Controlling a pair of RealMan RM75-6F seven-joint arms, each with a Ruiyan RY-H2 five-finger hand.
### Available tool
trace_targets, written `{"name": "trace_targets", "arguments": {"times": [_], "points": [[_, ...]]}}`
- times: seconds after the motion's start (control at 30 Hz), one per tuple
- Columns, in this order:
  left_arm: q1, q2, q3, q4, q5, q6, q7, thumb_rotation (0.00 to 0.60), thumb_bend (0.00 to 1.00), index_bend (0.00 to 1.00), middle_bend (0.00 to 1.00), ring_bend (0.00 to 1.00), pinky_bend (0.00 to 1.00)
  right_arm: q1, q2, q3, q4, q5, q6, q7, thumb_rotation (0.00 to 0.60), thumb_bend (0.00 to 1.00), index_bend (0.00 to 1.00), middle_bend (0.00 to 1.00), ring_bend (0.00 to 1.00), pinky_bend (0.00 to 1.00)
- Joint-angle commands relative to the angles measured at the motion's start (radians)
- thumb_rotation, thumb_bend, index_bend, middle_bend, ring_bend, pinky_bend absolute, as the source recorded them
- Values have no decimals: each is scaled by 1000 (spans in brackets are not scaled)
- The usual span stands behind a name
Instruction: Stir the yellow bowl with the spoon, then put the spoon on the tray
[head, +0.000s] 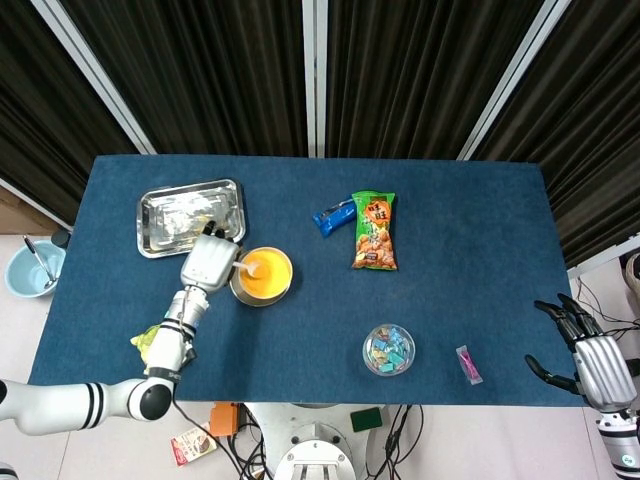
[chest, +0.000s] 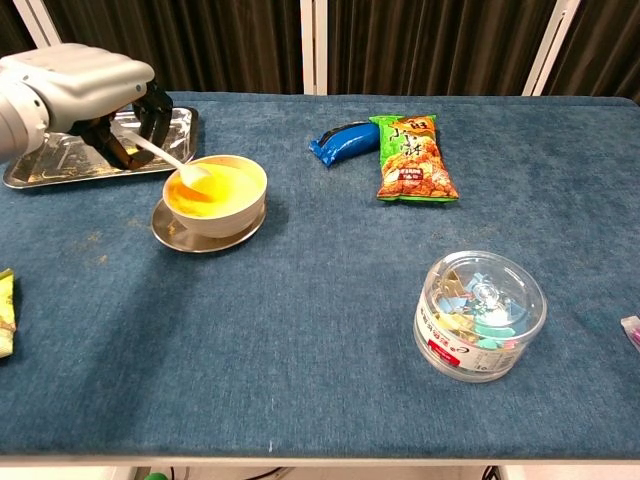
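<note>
Left hand (chest: 80, 85) holds spoon (chest: 165, 160) — tip in yellow bowl (chest: 216, 195).

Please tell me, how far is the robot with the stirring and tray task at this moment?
Done: the left hand has picked up and holds the spoon. In hand: the spoon's tip sits in the yellow bowl, so stirring appears under way. Left: carrying the spoon to the metal tray behind the bowl. The right hand is open beside the table's near corner.

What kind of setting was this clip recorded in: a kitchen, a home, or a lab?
Most likely a lab or demo bay, not a kitchen: a blue-covered table stands before black curtains, with cables and equipment on the floor beneath its front edge.
</note>
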Motion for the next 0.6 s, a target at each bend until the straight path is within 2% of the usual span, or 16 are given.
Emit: {"name": "trace_targets", "arguments": {"times": [0.03,0.6], "points": [[-4,26,-12,-26,-24,-19,-19,600,458,658,521,315,183,0,0,0,1,0,0,1,600,245,172,217,78,189],[-28,99,-34,-124,-74,-35,-88,600,458,659,525,315,184,-4,-1,1,9,-1,11,9,600,246,172,217,78,190]]}}
